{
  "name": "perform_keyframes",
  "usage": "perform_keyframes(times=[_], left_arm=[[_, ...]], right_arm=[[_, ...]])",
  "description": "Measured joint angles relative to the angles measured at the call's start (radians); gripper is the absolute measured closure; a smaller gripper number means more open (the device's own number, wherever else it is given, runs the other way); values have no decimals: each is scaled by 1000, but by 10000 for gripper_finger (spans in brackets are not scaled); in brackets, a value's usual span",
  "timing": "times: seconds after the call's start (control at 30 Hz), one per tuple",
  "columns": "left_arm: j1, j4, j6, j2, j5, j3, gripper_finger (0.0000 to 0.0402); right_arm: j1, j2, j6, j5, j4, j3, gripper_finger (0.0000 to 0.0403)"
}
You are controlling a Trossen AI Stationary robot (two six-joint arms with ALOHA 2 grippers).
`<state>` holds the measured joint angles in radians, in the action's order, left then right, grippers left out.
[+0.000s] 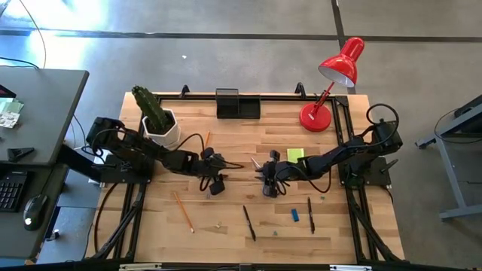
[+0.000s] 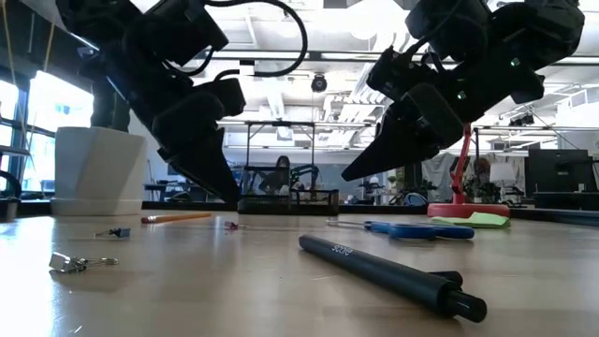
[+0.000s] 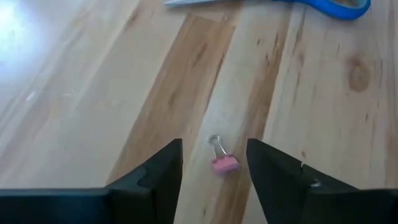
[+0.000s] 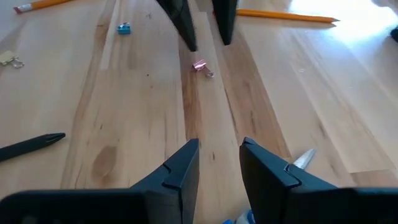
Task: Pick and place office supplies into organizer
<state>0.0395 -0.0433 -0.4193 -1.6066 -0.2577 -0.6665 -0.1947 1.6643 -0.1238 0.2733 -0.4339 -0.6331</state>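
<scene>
My left gripper (image 3: 214, 146) (image 1: 217, 183) is open and hovers just above the table's middle. Its fingers stand on either side of a tiny pink binder clip (image 3: 224, 163) (image 4: 199, 65) without touching it. My right gripper (image 4: 219, 146) (image 1: 269, 181) is open too and points at the left one from the right, above the blue-handled scissors (image 2: 421, 229). The black organizer (image 1: 237, 104) stands at the far edge. Lying flat on the table are pencils (image 1: 182, 211) (image 4: 286, 15), black pens (image 1: 248, 222) (image 1: 310, 214), a blue eraser (image 1: 295, 215) and the yellow-green sticky pad (image 1: 295, 154).
A white pot with a cactus (image 1: 158, 120) stands far left and a red desk lamp (image 1: 331, 83) far right. A small blue clip (image 4: 124, 28) and a pale clip (image 2: 75, 264) lie near the left gripper. Bare wood lies between the grippers and the organizer.
</scene>
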Motion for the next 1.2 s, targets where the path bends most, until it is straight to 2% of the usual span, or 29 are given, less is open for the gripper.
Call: perform_keyframes(times=[0.3, 0.43, 0.67, 0.9, 1.2], left_arm=[[0, -88, -59, 0, -19, 72, 260], [0, -145, -60, 0, 10, 80, 263], [0, -148, -60, 0, 26, 80, 266], [0, -232, -60, -99, 14, 80, 267], [0, -227, -58, -110, 12, 77, 268]], right_arm=[[0, 0, 1, 47, 2, 0, 292], [0, 0, 11, 61, 3, 0, 292], [5, 0, 1, 63, 3, 0, 292], [5, 0, 0, 63, 13, 0, 292], [5, 0, -7, 90, 22, 0, 292]])
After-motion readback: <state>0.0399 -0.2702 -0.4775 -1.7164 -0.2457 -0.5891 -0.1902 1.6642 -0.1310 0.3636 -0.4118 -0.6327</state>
